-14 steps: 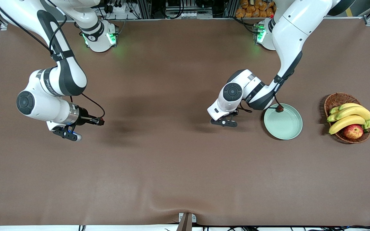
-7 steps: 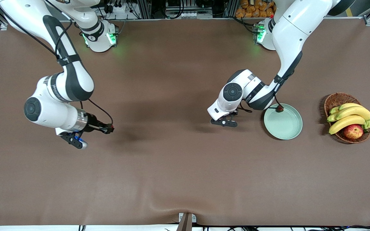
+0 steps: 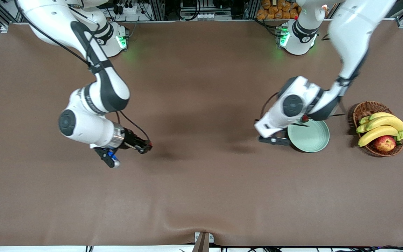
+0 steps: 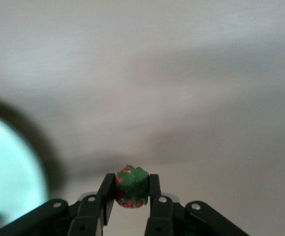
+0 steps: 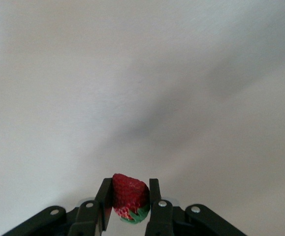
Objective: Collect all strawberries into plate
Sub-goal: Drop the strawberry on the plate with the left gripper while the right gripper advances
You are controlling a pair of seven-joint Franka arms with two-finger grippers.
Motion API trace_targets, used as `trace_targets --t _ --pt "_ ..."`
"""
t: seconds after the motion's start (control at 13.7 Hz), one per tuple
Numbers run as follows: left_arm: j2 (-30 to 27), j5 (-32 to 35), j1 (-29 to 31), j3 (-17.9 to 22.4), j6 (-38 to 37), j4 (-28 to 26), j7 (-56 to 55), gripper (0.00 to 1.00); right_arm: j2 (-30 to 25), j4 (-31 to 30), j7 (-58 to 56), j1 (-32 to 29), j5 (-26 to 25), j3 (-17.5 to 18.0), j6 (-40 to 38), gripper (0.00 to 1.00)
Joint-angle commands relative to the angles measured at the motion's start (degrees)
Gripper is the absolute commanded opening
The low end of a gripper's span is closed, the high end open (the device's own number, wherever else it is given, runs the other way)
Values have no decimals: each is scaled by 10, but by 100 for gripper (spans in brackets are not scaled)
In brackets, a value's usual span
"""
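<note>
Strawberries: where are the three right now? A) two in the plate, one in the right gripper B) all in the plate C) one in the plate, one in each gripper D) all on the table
C: one strawberry sits at the plate's rim, the left gripper is shut on a second, and the right gripper is shut on a third.

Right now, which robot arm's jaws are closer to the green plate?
The left. The left gripper, shut on a strawberry, is right beside the plate. The right gripper, shut on another strawberry, is over bare table toward the right arm's end.
</note>
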Motion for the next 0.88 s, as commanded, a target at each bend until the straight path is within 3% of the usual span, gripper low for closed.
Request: trace_targets --t 0.0,0.44,0.51,0.8 --pt "-12 9 106 -59 -29 -21 41 4 74 84 103 60 12 -2 53 0" --pt "-7 15 154 -54 -62 -19 65 6 222 211 301 210 11 -3 273 0" --pt "-1 14 156 -53 -62 -19 64 8 247 243 326 232 9 -5 288 0" --pt "10 40 168 -26 -62 -15 64 15 278 255 335 274 7 -7 302 2"
